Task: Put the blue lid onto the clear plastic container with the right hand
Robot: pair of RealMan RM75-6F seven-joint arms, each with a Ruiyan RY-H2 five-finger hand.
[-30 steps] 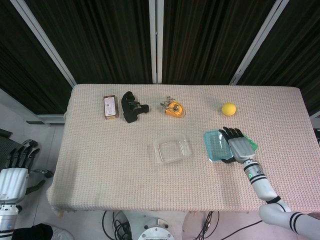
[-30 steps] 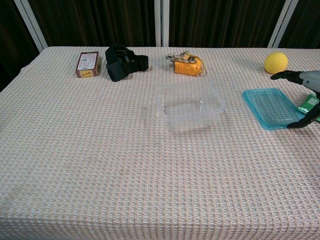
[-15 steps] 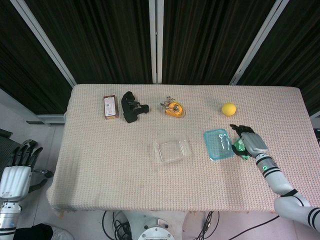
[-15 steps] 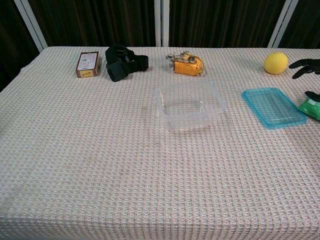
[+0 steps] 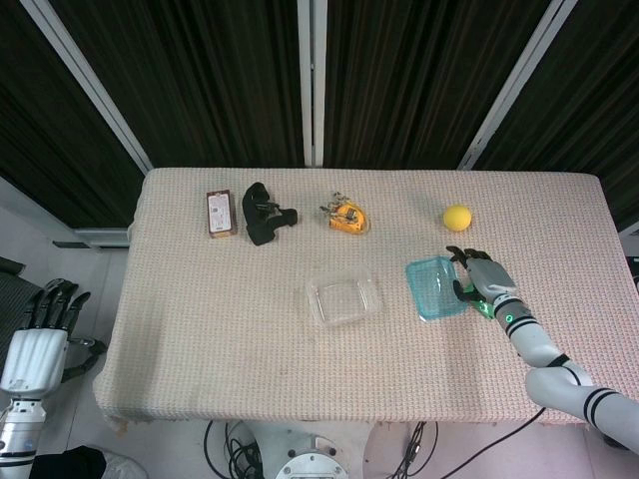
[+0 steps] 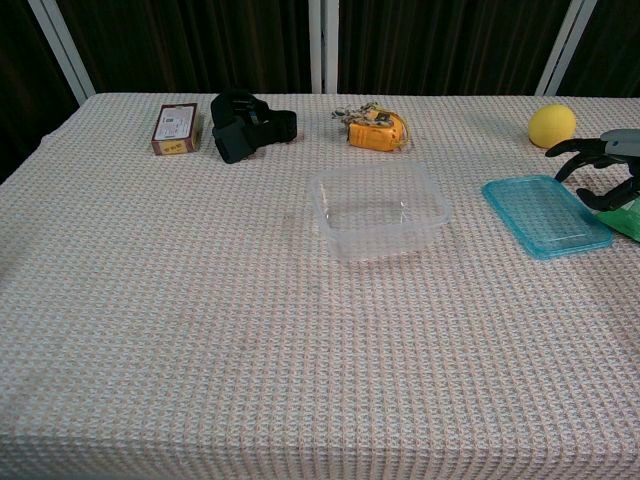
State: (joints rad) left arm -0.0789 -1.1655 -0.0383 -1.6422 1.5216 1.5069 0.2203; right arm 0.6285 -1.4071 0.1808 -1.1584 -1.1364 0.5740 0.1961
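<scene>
The blue lid (image 5: pixel 434 287) (image 6: pixel 545 215) lies flat on the table, to the right of the clear plastic container (image 5: pixel 344 297) (image 6: pixel 379 208), which stands open at the middle. My right hand (image 5: pixel 479 278) (image 6: pixel 603 166) is at the lid's right edge, fingers spread; its fingertips reach the lid's right rim, and I cannot tell whether they touch it. It holds nothing. My left hand (image 5: pixel 40 324) hangs off the table's left side, fingers apart, empty.
A yellow ball (image 5: pixel 457 218) (image 6: pixel 552 125) sits behind the lid. A green packet (image 6: pixel 625 215) lies under my right hand. At the back are an orange tape measure (image 5: pixel 346 216), a black strap (image 5: pixel 265 213) and a brown box (image 5: pixel 220 214).
My right hand left the lid's top, swung out to the right, then came back to the lid's right edge. The lid shifted slightly. The left hand barely moved.
</scene>
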